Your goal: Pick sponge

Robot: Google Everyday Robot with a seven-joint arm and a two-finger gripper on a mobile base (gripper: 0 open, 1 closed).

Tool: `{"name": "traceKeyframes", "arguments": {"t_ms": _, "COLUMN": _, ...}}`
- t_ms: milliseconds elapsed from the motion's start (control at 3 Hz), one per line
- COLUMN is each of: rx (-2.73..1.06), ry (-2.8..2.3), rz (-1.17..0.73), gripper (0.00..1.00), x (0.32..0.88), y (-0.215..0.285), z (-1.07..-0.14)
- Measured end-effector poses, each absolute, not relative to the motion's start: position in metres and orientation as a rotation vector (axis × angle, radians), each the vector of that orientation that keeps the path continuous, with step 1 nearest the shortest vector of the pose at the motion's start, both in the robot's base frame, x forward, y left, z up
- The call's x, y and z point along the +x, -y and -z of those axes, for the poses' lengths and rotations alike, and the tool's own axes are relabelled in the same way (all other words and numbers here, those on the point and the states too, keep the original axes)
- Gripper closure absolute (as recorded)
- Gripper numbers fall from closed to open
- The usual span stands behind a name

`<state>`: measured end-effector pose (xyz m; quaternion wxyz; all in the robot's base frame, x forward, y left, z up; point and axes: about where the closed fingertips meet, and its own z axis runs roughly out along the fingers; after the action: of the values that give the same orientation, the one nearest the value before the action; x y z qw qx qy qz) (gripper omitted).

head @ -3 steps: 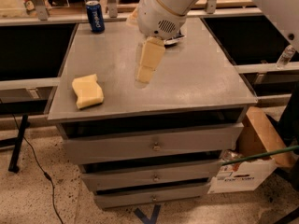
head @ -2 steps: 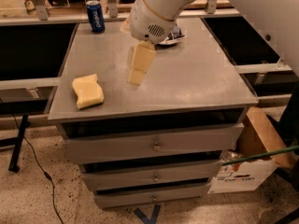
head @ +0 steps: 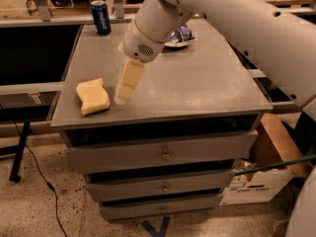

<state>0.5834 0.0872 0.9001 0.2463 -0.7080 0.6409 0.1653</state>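
The sponge, a pale yellow foam block with wavy sides, lies flat near the front left corner of the grey cabinet top. My gripper hangs from the white arm that reaches in from the upper right. It points down, just to the right of the sponge and a little above the surface, with a narrow gap between it and the sponge. It holds nothing.
A blue can stands at the back left corner. A blue-and-white snack bag lies at the back middle. The cabinet has drawers below. A cardboard box sits on the floor at the right, a black cable at the left.
My gripper has moved left and toward the front of the cabinet top, closing in on the sponge. The sponge, can and bag have not moved.
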Motion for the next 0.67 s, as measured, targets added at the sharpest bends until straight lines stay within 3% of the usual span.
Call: {"name": "traceKeyframes", "arguments": {"t_ms": 667, "rx": -1.859, "ry": -1.711, "rz": -0.656, "gripper": 0.0, "x": 0.595, "y": -0.124, "z": -0.865}}
